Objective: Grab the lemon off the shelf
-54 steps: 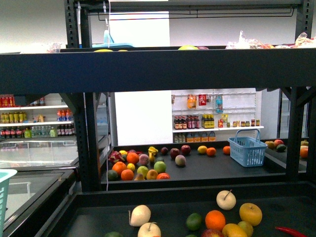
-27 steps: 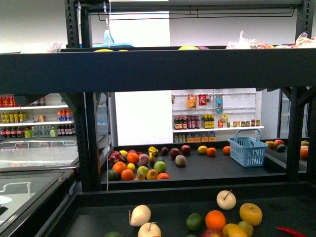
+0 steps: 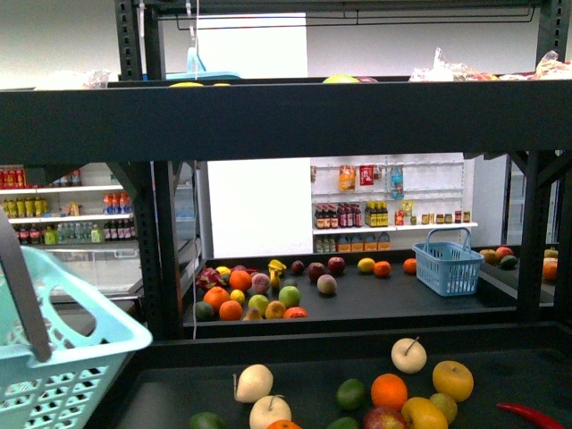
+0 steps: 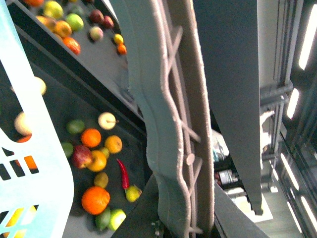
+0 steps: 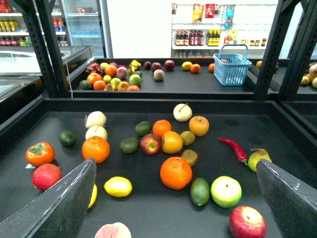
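Presently the right pincer (image 5: 176, 164) is spread open, the lemon (image 5: 118, 186) lying near one finger (image 5: 64, 203); a basket (image 3: 63, 375) is seen at the front view's eight o'clock; the left pincer (image 4: 173, 124) grips it by the handle.

White racks of bottles (image 3: 384, 219) line the far white wall (image 3: 393, 54). Glass-topped freezer cases (image 5: 44, 54) stand at the left. Strip lights (image 4: 307, 39) glow overhead.

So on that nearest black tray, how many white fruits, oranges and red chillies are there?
White fruits: 3
Oranges: 3
Red chilli: 1
Total: 7
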{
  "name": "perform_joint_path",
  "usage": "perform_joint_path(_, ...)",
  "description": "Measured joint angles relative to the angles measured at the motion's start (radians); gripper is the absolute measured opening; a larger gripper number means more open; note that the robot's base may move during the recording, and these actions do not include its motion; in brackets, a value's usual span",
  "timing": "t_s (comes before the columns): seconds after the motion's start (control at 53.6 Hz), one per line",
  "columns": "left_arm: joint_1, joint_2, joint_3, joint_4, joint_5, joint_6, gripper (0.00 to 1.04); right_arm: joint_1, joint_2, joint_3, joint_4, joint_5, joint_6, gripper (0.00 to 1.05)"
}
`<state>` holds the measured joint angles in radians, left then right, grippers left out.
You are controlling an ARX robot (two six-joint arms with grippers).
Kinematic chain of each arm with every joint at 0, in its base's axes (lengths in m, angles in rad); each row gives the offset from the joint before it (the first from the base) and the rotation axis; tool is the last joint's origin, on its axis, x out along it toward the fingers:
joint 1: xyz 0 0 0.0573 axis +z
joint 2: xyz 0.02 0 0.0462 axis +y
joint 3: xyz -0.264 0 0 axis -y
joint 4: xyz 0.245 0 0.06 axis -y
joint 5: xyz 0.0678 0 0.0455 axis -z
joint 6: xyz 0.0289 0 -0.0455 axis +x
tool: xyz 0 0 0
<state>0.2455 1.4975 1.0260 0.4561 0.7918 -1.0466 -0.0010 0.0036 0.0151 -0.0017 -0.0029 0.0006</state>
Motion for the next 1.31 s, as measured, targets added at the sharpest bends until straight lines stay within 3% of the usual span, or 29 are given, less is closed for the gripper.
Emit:
perform_joint_path(0.299,-0.185,-0.005,-0.068,0.140,0.040,0.002,0.10,0.000,0.000,0.000,0.000,0.000,0.000,0.97)
perform_joint_path(0.578,-0.344,0.063,-0.075,0.211,-0.010,-0.001,0.10,0.000,0.000,0.000,0.000,0.000,0.000,0.97)
perform_joint_path(1.306,-0.508,0.213,-0.066,0.322,-0.084,-0.034,0.10,0.000,0.000,0.000,0.000,0.000,0.000,0.97)
